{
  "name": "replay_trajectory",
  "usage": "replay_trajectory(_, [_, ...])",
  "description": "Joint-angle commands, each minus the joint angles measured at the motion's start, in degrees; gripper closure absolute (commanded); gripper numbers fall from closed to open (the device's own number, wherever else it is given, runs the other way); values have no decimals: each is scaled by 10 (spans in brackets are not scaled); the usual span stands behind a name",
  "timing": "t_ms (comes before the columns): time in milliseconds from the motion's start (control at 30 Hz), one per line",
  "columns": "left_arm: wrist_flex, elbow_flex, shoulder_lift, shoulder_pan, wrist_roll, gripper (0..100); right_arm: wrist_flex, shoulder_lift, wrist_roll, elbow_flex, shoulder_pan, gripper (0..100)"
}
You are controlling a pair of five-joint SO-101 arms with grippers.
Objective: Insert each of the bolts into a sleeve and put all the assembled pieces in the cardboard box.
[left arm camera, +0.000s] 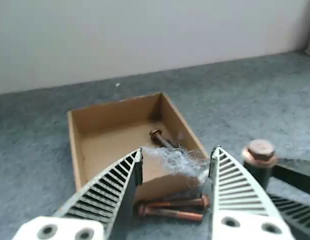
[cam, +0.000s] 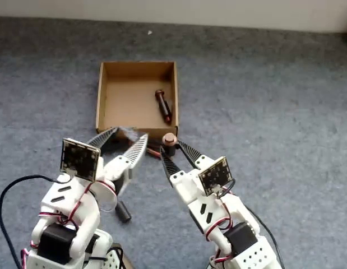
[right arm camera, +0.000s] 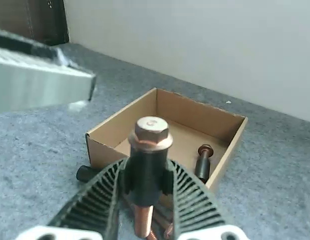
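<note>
Between the right jaws: the right gripper [right arm camera: 145, 172] is squeezed tight on a black sleeve [right arm camera: 144, 186] with a bolt [right arm camera: 151, 132] in it, standing straight up, head on top.
Right arm: raised, pointing to 11 o'clock.
Left jaws: the left gripper [left arm camera: 177, 152] is wide apart and holds nothing.
Left arm: points to 1 o'clock, tips at the near wall of the cardboard box [cam: 98, 95].
Loose bolts [left arm camera: 172, 209]: two, side by side at the box's 6 o'clock.
Finished piece [cam: 163, 105]: inside the box, at its 3 o'clock side.
Spare sleeve [cam: 123, 211]: at the left gripper's 6 o'clock.
</note>
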Motion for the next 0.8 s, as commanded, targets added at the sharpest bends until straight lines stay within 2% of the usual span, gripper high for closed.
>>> replay_trajectory(0, [77,-22,0,-97,-5,766,-1,-11,1,70,9,995])
replay_trajectory(100, [126,-15,0,-192,-5,766,0,-10,1,70,9,995])
replay_trajectory(200, [130,27,0,-272,-8,765,8,-8,-3,51,9,995])
replay_trajectory(267, [130,68,0,-304,-33,765,44,7,-41,3,9,995])
replay_trajectory(333, [119,112,0,-318,-62,765,58,44,-69,-53,9,995])
replay_trajectory(433, [82,176,0,-328,-78,765,42,142,-68,-139,9,995])
replay_trajectory(600, [8,231,0,-335,-78,765,-76,374,-68,-256,9,995])
replay_trajectory(767, [5,237,1,-332,-78,765,-220,617,-68,-374,9,995])
